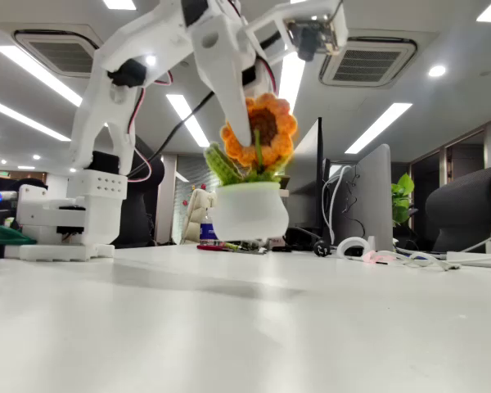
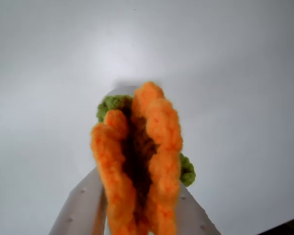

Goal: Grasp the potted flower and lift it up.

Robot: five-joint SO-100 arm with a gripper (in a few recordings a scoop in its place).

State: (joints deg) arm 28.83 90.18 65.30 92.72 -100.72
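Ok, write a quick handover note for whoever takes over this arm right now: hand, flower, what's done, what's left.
Hand: shut on the flower, fingers squeezing the orange bloom from both sides; the wrist view shows the petals folded between them.
Pot: hangs below the bloom, its base a little above the table in the fixed view, tilted slightly.
Done: grasp made, lift begun.
Left: raise it higher. The grip is on the soft bloom, not the pot, so move slowly; it may slip or swing.
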